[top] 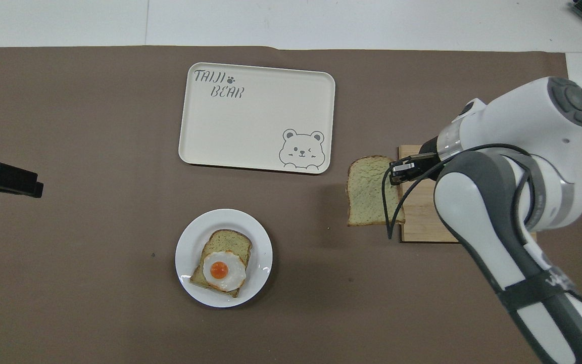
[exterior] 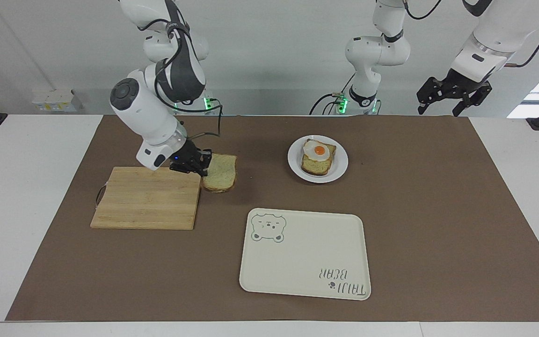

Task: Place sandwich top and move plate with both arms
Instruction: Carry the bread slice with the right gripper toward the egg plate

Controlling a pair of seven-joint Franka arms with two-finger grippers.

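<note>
The sandwich top [exterior: 221, 172], a plain pale slice with a brown crust, hangs in the air, and my right gripper [exterior: 202, 165] is shut on its edge. From overhead the sandwich top [top: 368, 191] is over the brown mat just off the cutting board's edge, on the plate's side, with the right gripper [top: 397, 170] at its side. The small white plate [exterior: 339, 169] carries a toast slice with a fried egg [exterior: 318, 151]; the plate [top: 190, 242] lies nearer the robots than the tray. My left gripper [exterior: 442, 105] waits open and raised at its own end of the table, also seen overhead as the left gripper [top: 31, 184].
A wooden cutting board [exterior: 148, 199] lies bare toward the right arm's end, partly covered overhead by the right arm. A cream rectangular tray [exterior: 304, 252] with a bear drawing sits farther from the robots than the plate. A brown mat [exterior: 438, 210] covers the table.
</note>
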